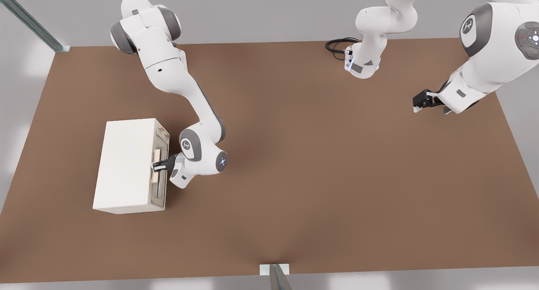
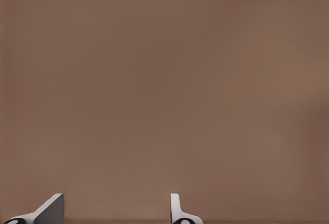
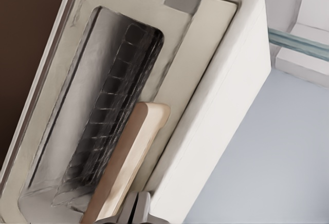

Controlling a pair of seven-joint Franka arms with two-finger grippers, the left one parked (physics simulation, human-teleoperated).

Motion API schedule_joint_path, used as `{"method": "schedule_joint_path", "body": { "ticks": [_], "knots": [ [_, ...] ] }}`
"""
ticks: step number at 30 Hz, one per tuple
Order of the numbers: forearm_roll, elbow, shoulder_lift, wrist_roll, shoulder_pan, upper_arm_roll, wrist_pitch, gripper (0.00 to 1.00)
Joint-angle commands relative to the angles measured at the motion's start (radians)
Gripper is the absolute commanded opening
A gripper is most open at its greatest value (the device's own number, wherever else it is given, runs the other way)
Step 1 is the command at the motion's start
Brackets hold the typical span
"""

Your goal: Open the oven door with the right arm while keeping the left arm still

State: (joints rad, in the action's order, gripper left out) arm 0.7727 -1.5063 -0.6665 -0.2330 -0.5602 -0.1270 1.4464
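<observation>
A white oven (image 1: 126, 163) stands on the brown table at the front view's left, its door (image 1: 161, 153) facing the front view's right and lying flush with the body. In the right wrist view the door shows a dark glass window (image 3: 113, 111) and a tan wooden handle (image 3: 133, 157) running along it. My gripper (image 1: 156, 165) is right at the door, level with the handle (image 1: 156, 168). In the right wrist view the gripper (image 3: 137, 211) has its fingers pressed together, touching the handle's edge on the side toward the oven's rim, and nothing shows between them.
The brown table (image 1: 303, 163) stretches wide to the front view's right of the oven. A black cable (image 1: 337, 43) lies at the far edge beside another white arm. A metal post (image 1: 276, 277) stands at the near edge, and another (image 1: 33, 22) at the far left corner.
</observation>
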Motion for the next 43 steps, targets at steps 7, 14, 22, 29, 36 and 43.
{"method": "schedule_joint_path", "body": {
  "ticks": [7,14,22,29,36,43],
  "knots": [
    [-0.003,0.001,-0.012,-0.101,0.002,0.0,0.005,0.21],
    [-0.009,0.006,-0.008,-0.101,-0.018,0.004,-0.003,0.21],
    [-0.695,0.293,0.091,0.417,0.276,0.001,-0.032,1.0],
    [-0.791,0.196,0.441,0.405,0.407,-0.016,-0.152,1.0],
    [-0.791,0.189,0.441,0.4,0.405,-0.014,-0.152,1.0],
    [-0.79,0.178,0.443,0.4,0.405,-0.014,-0.146,1.0]
  ]
}}
